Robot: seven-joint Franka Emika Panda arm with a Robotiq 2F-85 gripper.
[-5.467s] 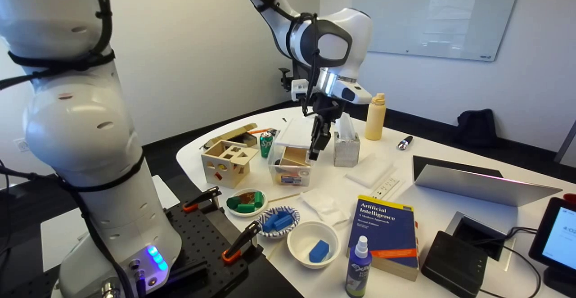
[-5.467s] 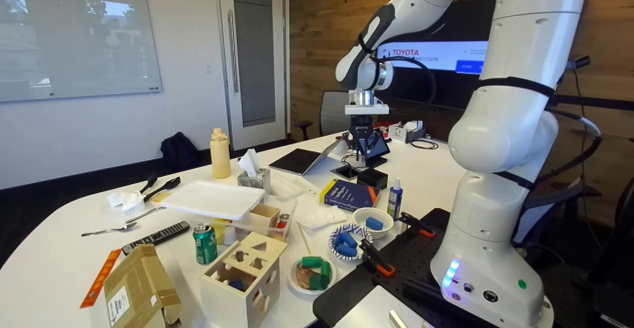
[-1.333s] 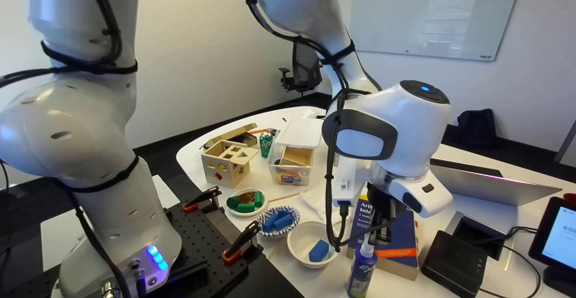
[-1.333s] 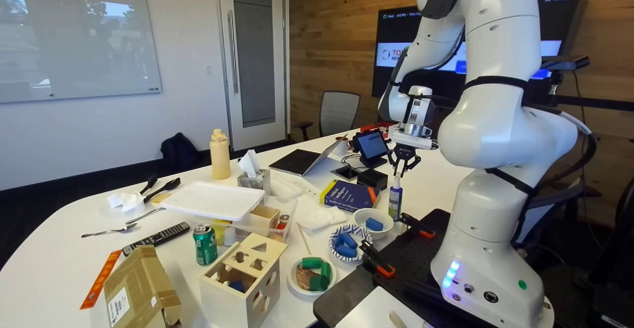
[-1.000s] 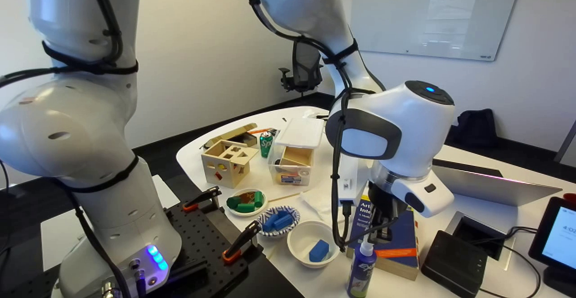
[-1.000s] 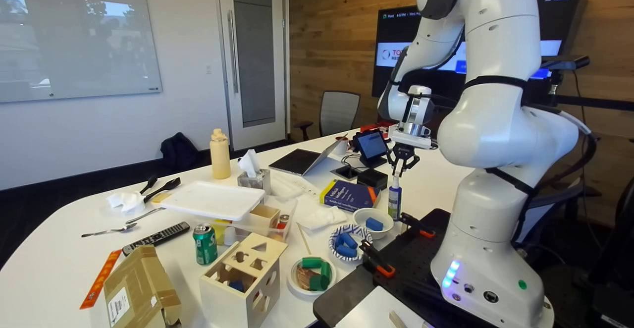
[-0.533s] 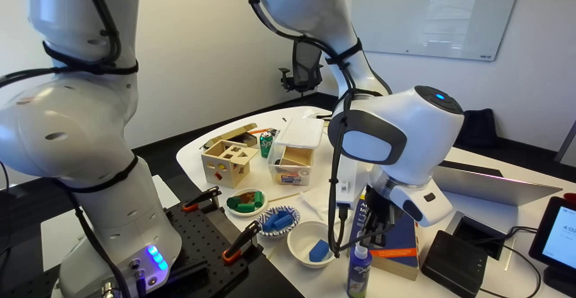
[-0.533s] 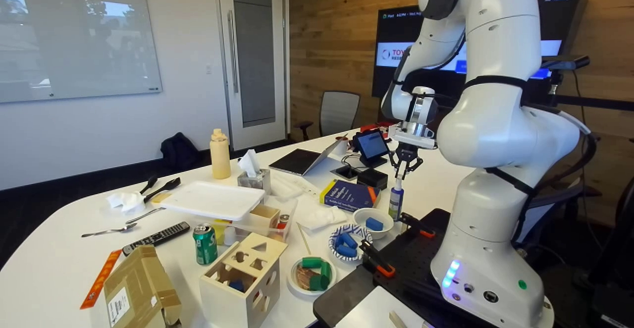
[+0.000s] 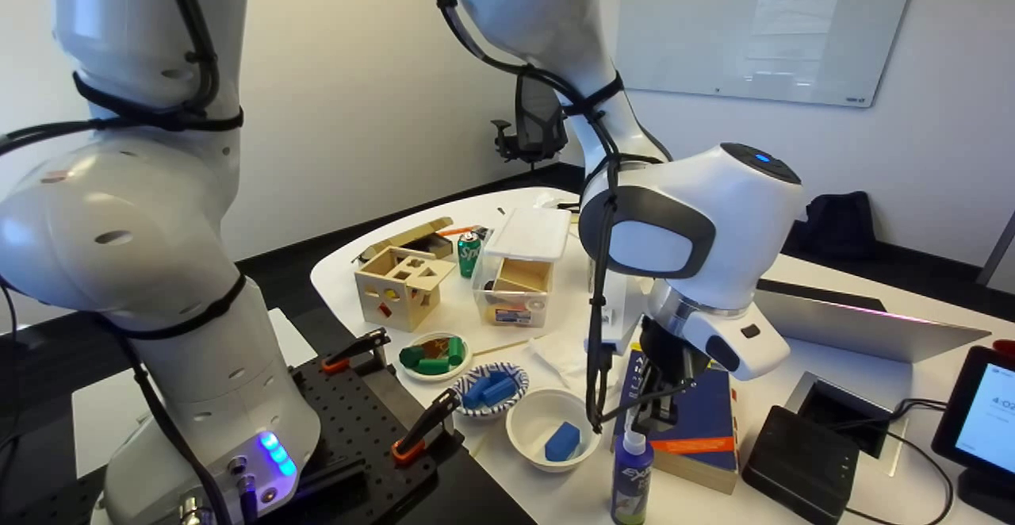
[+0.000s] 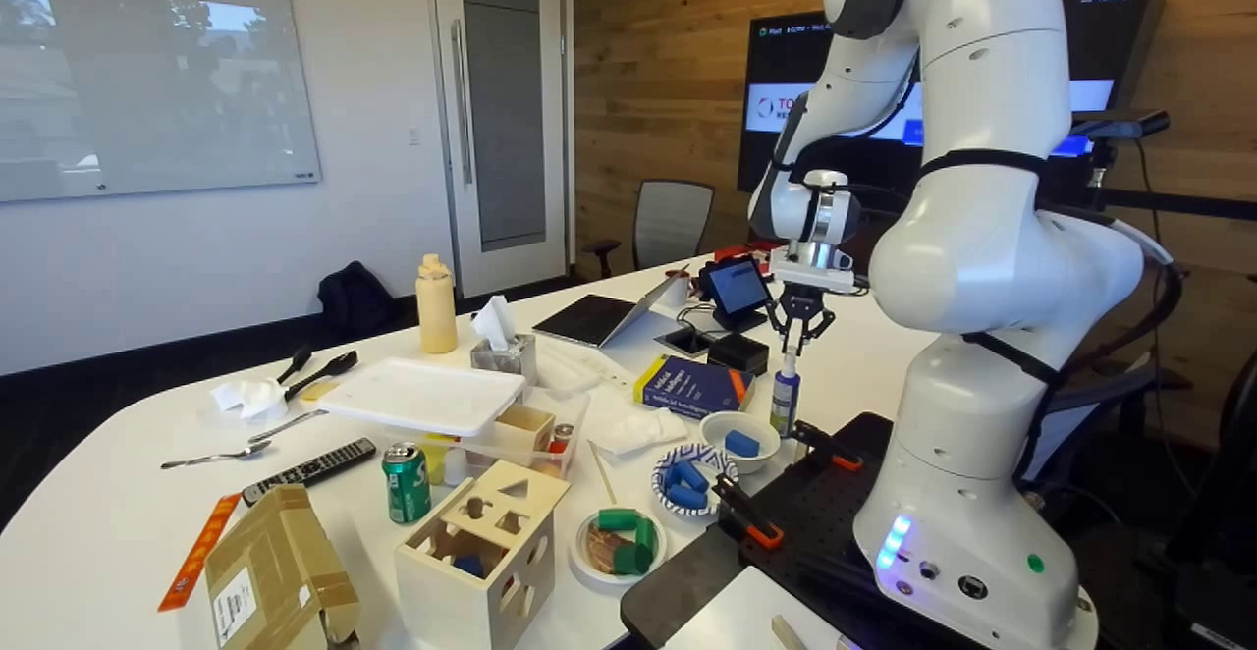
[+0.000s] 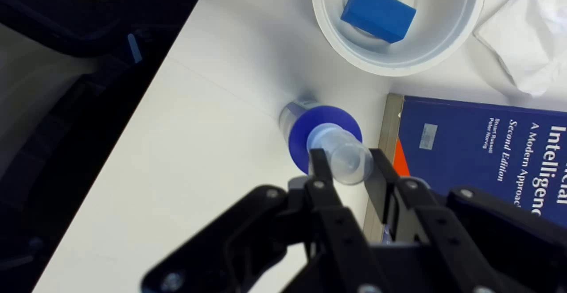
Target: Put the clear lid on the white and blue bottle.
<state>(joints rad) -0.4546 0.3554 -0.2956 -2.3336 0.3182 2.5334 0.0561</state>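
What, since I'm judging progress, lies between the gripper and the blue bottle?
The clear lid, between the gripper's fingers at the top of the blue bottle, shows there in the wrist view. Whether it is seated is unclear.

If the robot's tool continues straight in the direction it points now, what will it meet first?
Probably the top of the white and blue bottle, below the tool, met by the clear lid between its fingers; whether they touch now is unclear.

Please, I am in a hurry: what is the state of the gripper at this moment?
Gripper: partly open and opening, around the clear lid at the top of the blue bottle; whether it is seated cannot be told.
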